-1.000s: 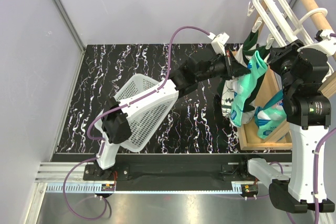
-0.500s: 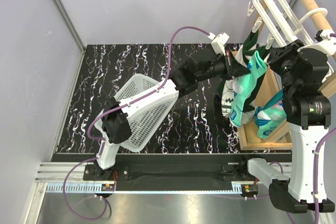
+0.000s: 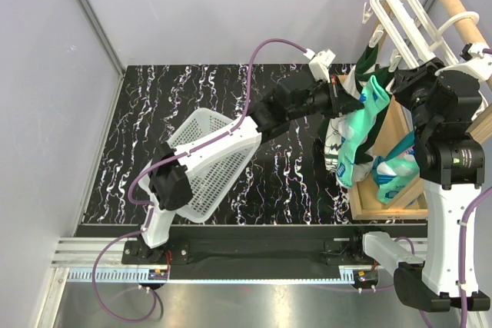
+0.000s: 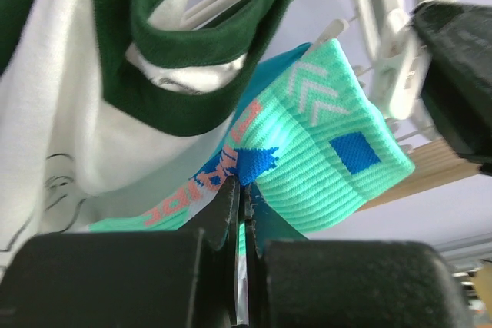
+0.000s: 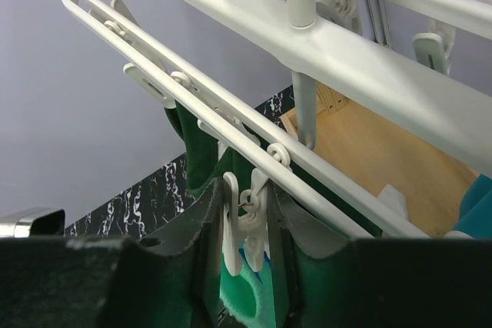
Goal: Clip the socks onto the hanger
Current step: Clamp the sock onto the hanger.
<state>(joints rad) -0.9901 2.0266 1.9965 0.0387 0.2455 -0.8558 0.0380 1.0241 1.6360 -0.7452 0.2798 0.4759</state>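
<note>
Grip status, both arms
Your left gripper (image 4: 240,193) pinches the mint sock (image 4: 323,151); your right gripper (image 5: 245,203) squeezes a hanger (image 5: 369,51) clip (image 5: 247,226).

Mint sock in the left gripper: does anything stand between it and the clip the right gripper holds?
Nothing visible does. The mint sock sits just below the clip pinched in the right gripper. A dark-cuffed white sock hangs beside them, not between.

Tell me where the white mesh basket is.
In the top view, the white mesh basket sits on the left of the black marbled table, tipped beside the left arm.
</note>
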